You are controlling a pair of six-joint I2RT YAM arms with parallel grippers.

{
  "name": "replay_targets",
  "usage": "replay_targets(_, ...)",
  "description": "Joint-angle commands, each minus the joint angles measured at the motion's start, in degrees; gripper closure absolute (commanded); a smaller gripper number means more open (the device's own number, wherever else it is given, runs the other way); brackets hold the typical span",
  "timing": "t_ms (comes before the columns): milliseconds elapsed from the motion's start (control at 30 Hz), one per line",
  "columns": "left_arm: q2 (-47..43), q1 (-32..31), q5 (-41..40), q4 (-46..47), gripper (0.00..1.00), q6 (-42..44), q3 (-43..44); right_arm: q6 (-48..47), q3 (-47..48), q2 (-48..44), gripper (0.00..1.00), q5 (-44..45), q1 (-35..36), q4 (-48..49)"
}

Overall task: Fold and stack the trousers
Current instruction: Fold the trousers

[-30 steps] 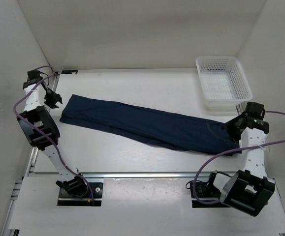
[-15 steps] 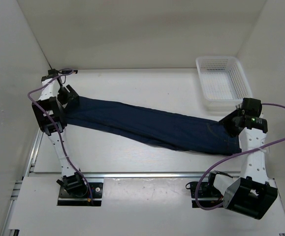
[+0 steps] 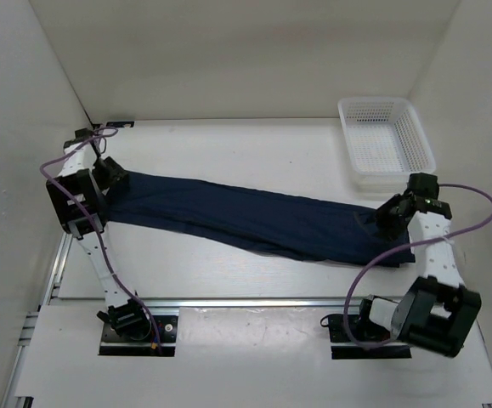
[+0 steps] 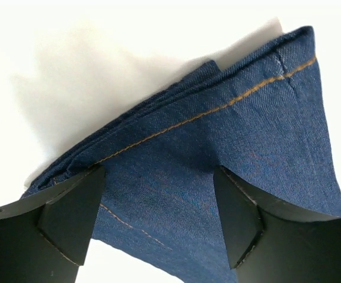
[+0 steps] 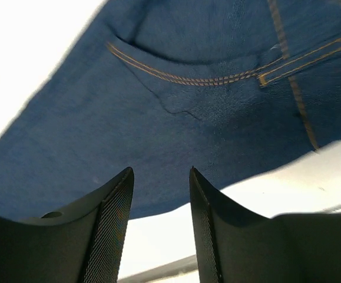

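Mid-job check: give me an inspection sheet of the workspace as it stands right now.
Surface: white table, no spills seen.
Job's things: dark blue trousers lie stretched diagonally, not yet folded across.
Clutter: white mesh basket, far right corner, empty.
Grippers: left gripper open over the leg hems; right gripper open at the waist end, near a pocket.
Cables: purple cables loop off both arms.
Surroundings: white walls on three sides; nothing else seen.

Counter (image 3: 254, 144): white, flat, walled on the left, far and right sides.
- Trousers (image 3: 246, 219): dark blue denim, laid out lengthwise across the middle, cuffs at left, waist at near right.
- Basket (image 3: 386, 136): white mesh, far right corner, apart from the trousers.
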Motion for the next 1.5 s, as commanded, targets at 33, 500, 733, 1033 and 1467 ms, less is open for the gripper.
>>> replay_targets(33, -3.0, 4.9, -1.4, -0.5, 0.15, -1.8, -6.8, -2.2, -3.8, 6.0, 0.53, -10.1, 2.2, 6.4)
replay_targets(500, -10.6, 4.7, -1.1, 1.2, 0.11, -0.1, -12.7, 5.4, -1.9, 23.4, 0.46, 2.2, 4.0, 7.7)
replay_targets(733, -8.7, 2.0, 2.0, -0.4, 0.06, 1.0, -4.5, 9.1, -1.9, 22.5, 0.49, 9.4, 1.7, 6.6)
replay_targets(1033, -15.7, -2.2, 6.4, -1.2, 0.45, 0.5, -4.0, -1.6, 3.9, 8.6, 0.56, 11.9, 14.9, 6.8)
replay_targets(1467, -16.0, -7.0, 7.5, 4.0, 0.73, -3.6, -24.6, -0.8, 10.2, 26.6, 0.86, 5.5, 33.1, 7.6)
